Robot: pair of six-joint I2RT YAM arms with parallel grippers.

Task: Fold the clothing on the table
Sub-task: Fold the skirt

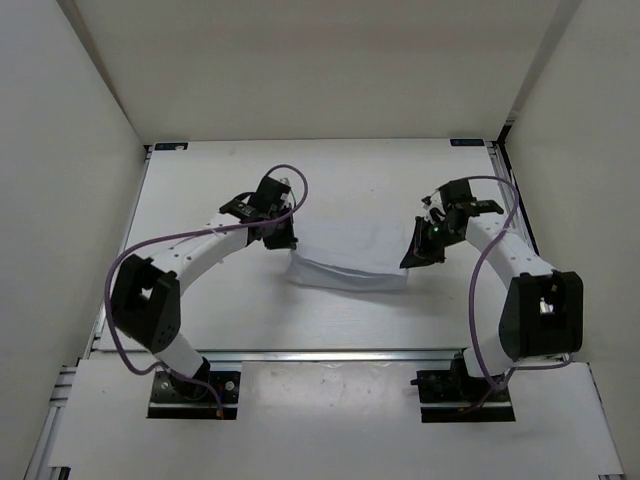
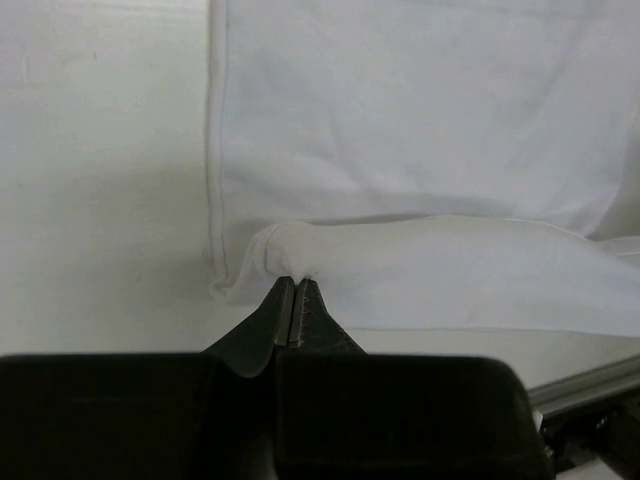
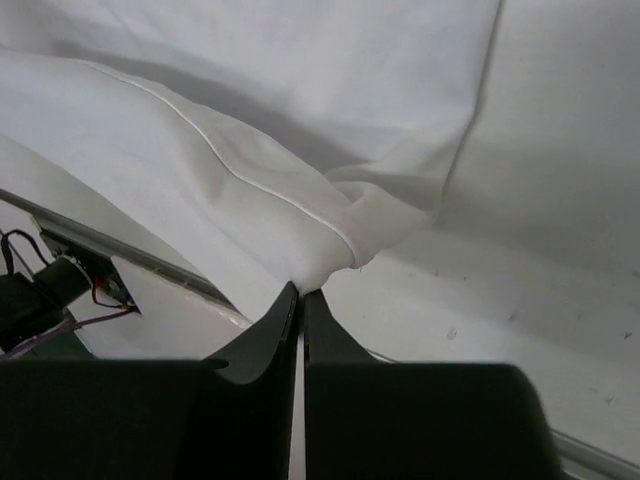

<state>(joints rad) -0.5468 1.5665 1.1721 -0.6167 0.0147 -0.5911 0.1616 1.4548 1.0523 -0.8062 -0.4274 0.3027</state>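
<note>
The clothing (image 1: 352,252) lies in the middle of the worktop (image 1: 200,300), between your two arms. Part of it is raised in a soft roll above the flat layer beneath. Your left gripper (image 2: 295,287) is pressed together on a bunched corner at the garment's left side. Your right gripper (image 3: 301,293) pinches the matching corner on the right, just beside a stitched hem.

Treat the fabric as light, thin and limp. It sags between the two pinch points and drapes in loose rolls, so it should hold no shape of its own and trail wherever you lead it. It looks unlikely to slide out of a firm pinch. Only a small bite of cloth sits in each gripper, though, so a sharp tug could pull it free. Corners and hems are the places to hold. Move both arms evenly so the lifted edge lands square.
</note>
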